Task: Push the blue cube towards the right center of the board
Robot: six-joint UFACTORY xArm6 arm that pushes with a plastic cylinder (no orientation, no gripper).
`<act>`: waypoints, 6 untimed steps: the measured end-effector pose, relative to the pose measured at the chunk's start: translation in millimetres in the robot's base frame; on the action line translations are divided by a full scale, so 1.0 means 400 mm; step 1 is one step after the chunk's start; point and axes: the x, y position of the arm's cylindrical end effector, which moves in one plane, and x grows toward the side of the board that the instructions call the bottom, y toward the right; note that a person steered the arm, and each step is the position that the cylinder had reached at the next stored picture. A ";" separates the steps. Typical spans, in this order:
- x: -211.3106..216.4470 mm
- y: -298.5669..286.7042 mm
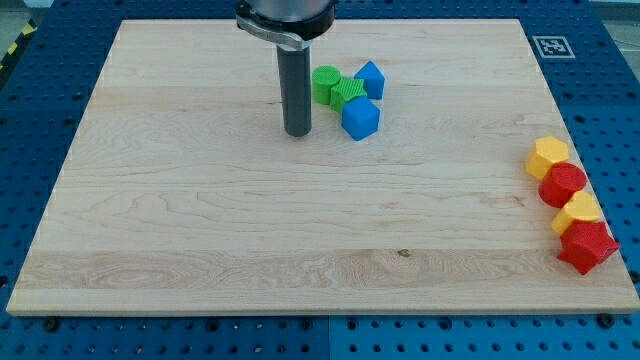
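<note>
Rod and blocks meet at the far middle of the wooden board (200,210), with the push seemingly not yet begun. My tip (298,133) rests on the wood just to the left of the blue cube (361,118), a narrow strip of bare board between them — near, but apart. There is no hand here to clench or release; the arm ends in a plain dark rod that grasps nothing.

The blue cube sits in a tight cluster: two green blocks — a green cylinder (325,83) and a ridged green block (349,93) — lie just beyond it to the far left, and a second blue block (370,79), pointed in outline, stands just behind it. By my reading nearly all the task is left: the cube is well short of the right centre, and a long stretch of board lies between.

Near the right edge waits a line of four touching blocks — yellow block (547,155), red block (563,184), another yellow (579,211), another red (587,246).

Hard to make out: whether the cube touches its green neighbour, and the exact shapes of the right-hand four. The arm's upper body is cut off at the far edge of the frame.
</note>
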 end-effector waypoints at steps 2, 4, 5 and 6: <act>0.000 0.019; 0.000 0.056; 0.000 0.084; 0.000 0.114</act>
